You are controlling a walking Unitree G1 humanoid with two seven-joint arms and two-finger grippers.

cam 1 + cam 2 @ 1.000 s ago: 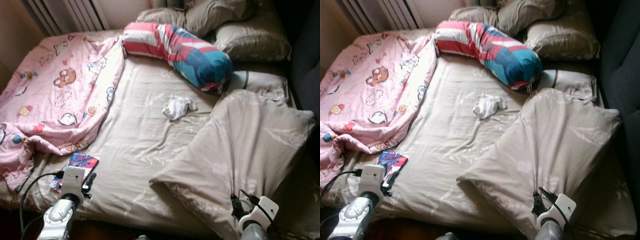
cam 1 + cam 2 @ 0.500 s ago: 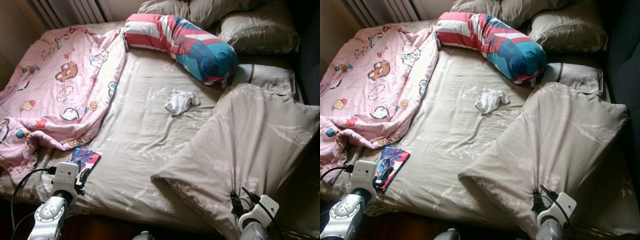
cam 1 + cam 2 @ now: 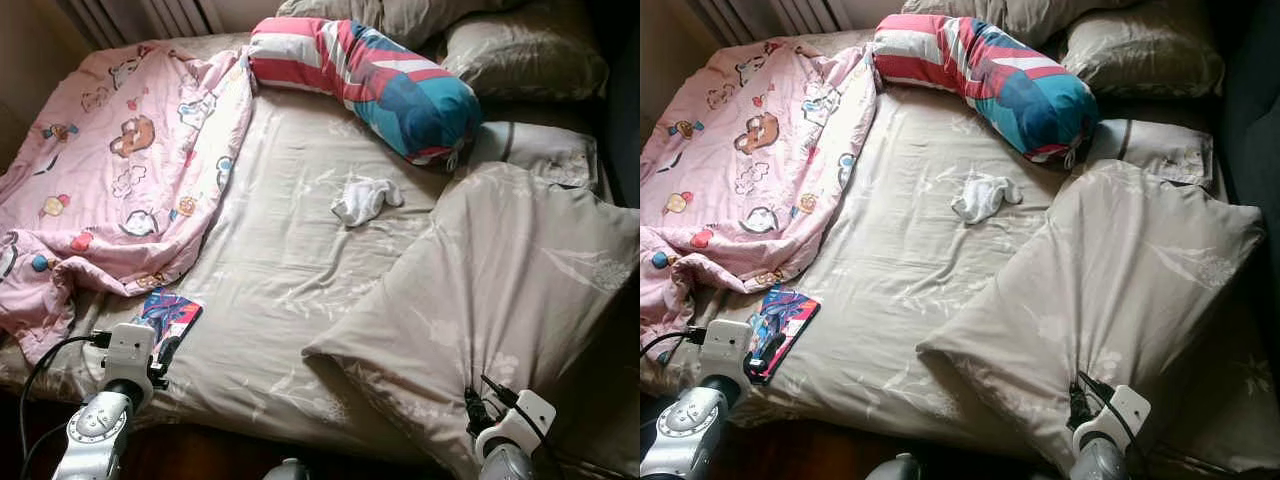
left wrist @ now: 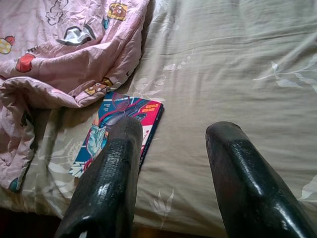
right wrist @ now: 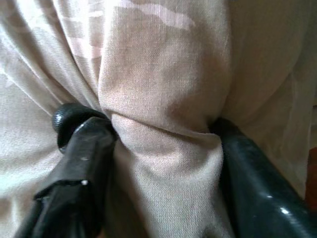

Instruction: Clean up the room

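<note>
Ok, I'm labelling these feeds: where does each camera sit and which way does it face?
Head eyes: forward and down over the bed; both arms show.
Left wrist: along the open left gripper at the comic book.
Right wrist: along the right gripper, pinching the beige duvet.
Shared: comic book, duvet.

I see soft daylight across the bed [image 3: 280,250], dark shadow along its near edge, frames sharp.

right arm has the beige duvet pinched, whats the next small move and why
Probably draw the right gripper, its jaws shut on a fold of the beige duvet, toward the pillows: the duvet lies bunched on that side, leaving the sheet bare.
</note>
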